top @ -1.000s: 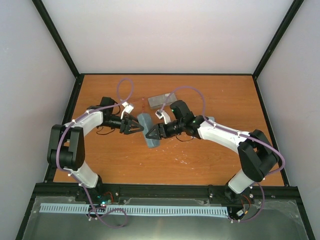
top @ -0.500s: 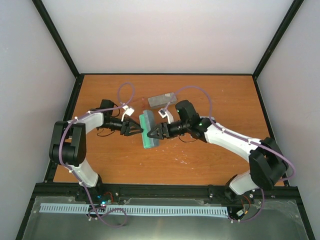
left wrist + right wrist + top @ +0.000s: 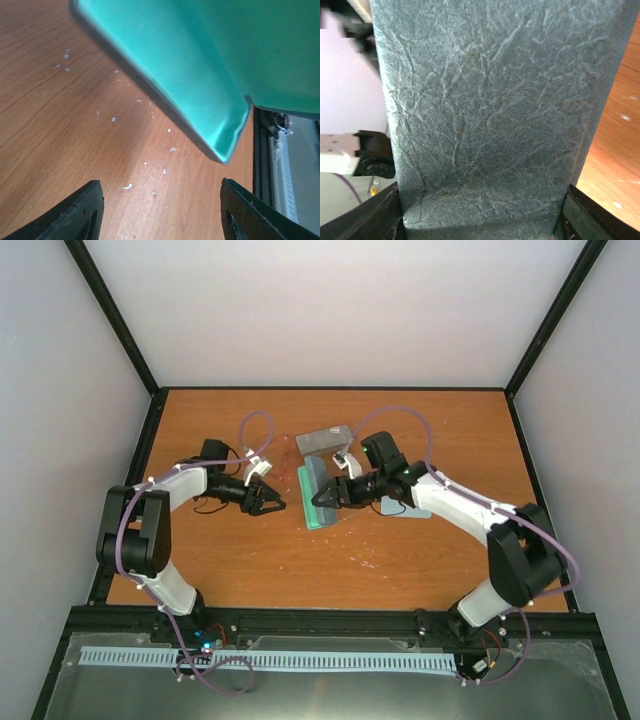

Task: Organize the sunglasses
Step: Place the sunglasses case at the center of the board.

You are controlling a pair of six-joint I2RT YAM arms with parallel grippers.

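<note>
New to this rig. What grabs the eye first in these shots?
The open case with its bright green lining, gripped by the right gripper at the middle of the table; its grey textured shell fills the right wrist view. The left gripper hangs open just left of it, apart from it. A second grey case lies toward the far edge.

Two grippers (image 3: 272, 505) (image 3: 322, 502) and at least two cases (image 3: 314, 480) (image 3: 323, 440).

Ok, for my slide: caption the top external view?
Right gripper grips an open, green-lined glasses case; open left gripper hovers apart.
</note>
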